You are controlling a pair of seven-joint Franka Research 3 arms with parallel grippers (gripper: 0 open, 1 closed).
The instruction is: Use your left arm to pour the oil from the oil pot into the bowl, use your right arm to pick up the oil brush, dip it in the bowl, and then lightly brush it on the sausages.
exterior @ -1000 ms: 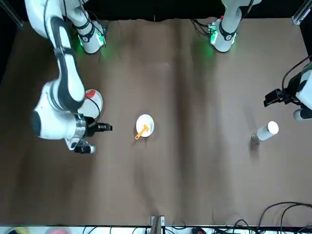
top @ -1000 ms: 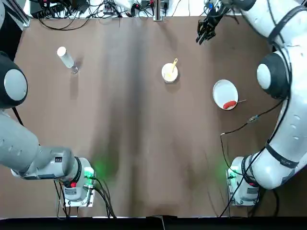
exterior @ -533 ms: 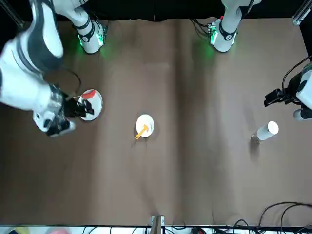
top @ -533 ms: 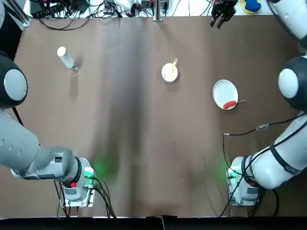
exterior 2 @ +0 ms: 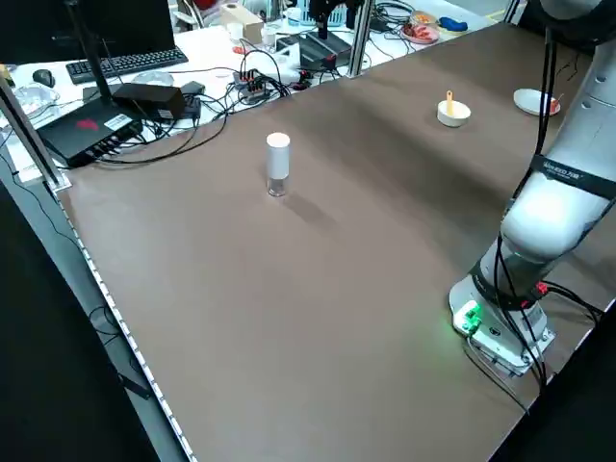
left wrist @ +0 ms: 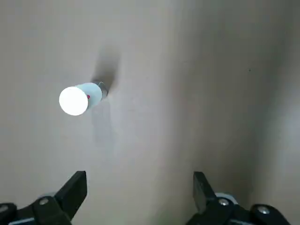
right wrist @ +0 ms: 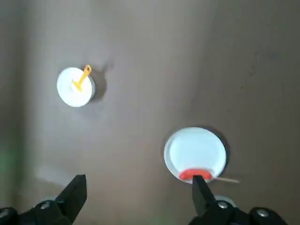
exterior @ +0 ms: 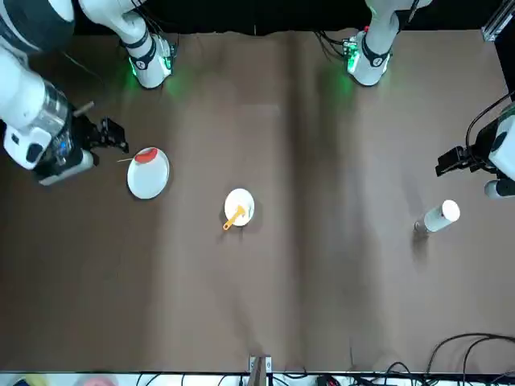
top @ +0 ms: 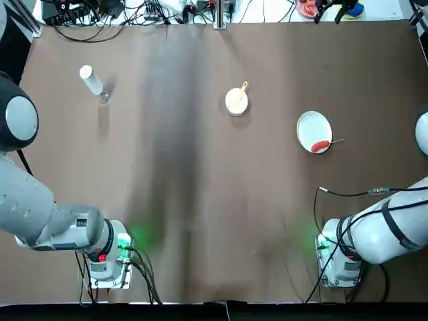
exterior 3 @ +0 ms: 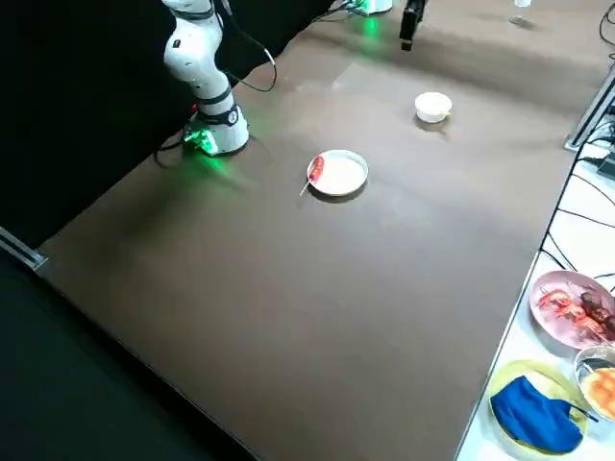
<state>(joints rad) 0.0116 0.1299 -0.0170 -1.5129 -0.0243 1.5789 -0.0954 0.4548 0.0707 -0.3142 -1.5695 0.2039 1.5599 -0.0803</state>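
Hovering empty with fingers spread, the right end effector (exterior: pixel 109 135) hangs at ten o'clock of the plate (exterior: pixel 150 175) bearing the sausage (exterior: pixel 146 156), the oil brush (exterior: pixel 234 216) resting in the bowl (exterior: pixel 239 204).

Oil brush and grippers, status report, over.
Oil brush resting in bowl. Right gripper open, empty, beside the plate. Left gripper open above the upright oil pot. Nothing in the way.

You see the oil pot (left wrist: pixel 80 98) standing on the counter (left wrist: pixel 197 93) (alone), well beyond your spread fingers (left wrist: pixel 75 190).
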